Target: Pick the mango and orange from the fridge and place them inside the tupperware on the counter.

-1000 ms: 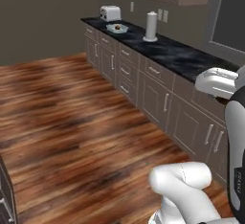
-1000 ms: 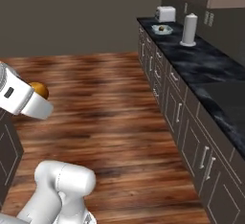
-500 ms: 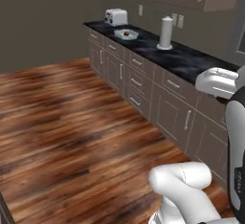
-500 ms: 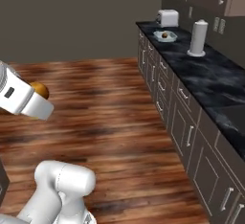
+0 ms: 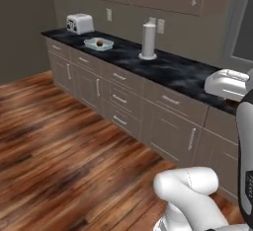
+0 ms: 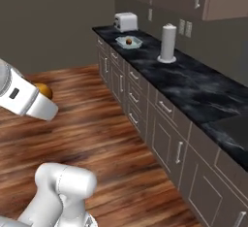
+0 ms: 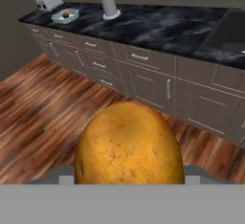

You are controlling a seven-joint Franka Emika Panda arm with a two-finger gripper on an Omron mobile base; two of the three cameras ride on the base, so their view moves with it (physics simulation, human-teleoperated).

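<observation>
Base has swung toward the counter (image 5: pixel 173 72) since half a second ago: both base views have shifted as a whole, and the toaster, tub and paper towel roll sit lower and nearer in frame. That is camera motion; nothing on the counter has moved. The arm keeps the same pose in the right base view, with the fruit still at the hand

Gripper (image 6: pixel 44 105) is up at the left of the right base view, over the wood floor (image 6: pixel 97 138), well clear of the counter. It is clenched on the mango (image 6: pixel 44 91); the fruit peeks out yellow-orange behind the white hand. In the hand view the mango (image 7: pixel 128 146) is big and close at bottom centre and covers the fingertips, so the finger contact itself is hidden

Tub (image 5: pixel 98 44) sits on the far left stretch of the counter, near the toaster (image 5: pixel 79 23) at the far end and apart from it. The orange (image 5: pixel 100 43) lies inside the tub, a small brown ball on the whitish bottom. Same layout in the right base view: toaster (image 6: pixel 125 21), tub (image 6: pixel 129 42), orange (image 6: pixel 129 41)

Paper towel roll (image 5: pixel 148 41) stands upright on the counter to the right of the tub, near the back wall, well apart from it

Brown cabinets (image 5: pixel 123 101) with silver handles run under the counter
</observation>
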